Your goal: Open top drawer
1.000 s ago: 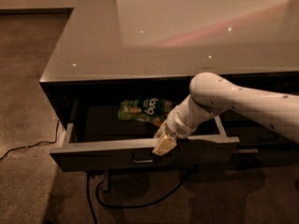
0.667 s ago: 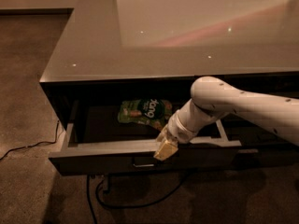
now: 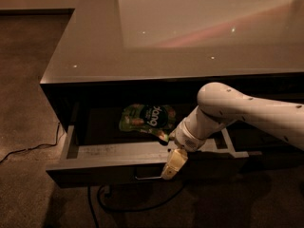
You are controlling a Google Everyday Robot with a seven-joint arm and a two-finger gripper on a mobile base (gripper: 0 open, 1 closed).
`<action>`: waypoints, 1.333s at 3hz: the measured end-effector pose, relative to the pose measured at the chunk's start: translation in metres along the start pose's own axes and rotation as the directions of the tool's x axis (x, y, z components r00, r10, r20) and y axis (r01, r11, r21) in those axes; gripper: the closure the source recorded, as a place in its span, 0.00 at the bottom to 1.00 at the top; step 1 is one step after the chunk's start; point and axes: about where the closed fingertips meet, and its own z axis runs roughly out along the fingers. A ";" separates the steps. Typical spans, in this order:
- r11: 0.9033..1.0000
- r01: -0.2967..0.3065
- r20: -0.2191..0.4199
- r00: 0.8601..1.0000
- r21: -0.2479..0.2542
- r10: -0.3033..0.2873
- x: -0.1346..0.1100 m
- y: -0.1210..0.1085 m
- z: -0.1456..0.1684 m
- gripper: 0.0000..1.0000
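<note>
The top drawer (image 3: pixel 99 174) of the dark grey cabinet stands partly pulled out, with its pale inner rim showing along the front. Its small metal pull (image 3: pixel 148 177) sits at the centre of the front. My gripper (image 3: pixel 173 167) reaches down over the drawer's front edge from the white arm (image 3: pixel 237 113) on the right. Its pale fingers (image 3: pixel 175 161) are open by the right end of the pull. A green snack bag (image 3: pixel 147 118) lies inside the drawer behind the gripper.
The cabinet's glossy top (image 3: pixel 190 27) overhangs the drawer. A black cable (image 3: pixel 28 150) runs over the carpet at the left, and more cable (image 3: pixel 123 207) loops under the drawer front. Carpeted floor lies to the left and in front.
The drawer has slid further out toward the camera, and my gripper has moved outward with the pull. More of the snack bag shows.
</note>
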 end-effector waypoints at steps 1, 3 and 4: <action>1.000 0.000 0.000 1.000 0.000 0.000 0.000 0.000 0.000 0.00; 0.999 0.018 0.069 0.997 0.027 -0.020 -0.007 0.012 -0.018 0.00; 0.997 0.023 0.109 0.994 0.068 -0.031 -0.012 0.017 -0.040 0.00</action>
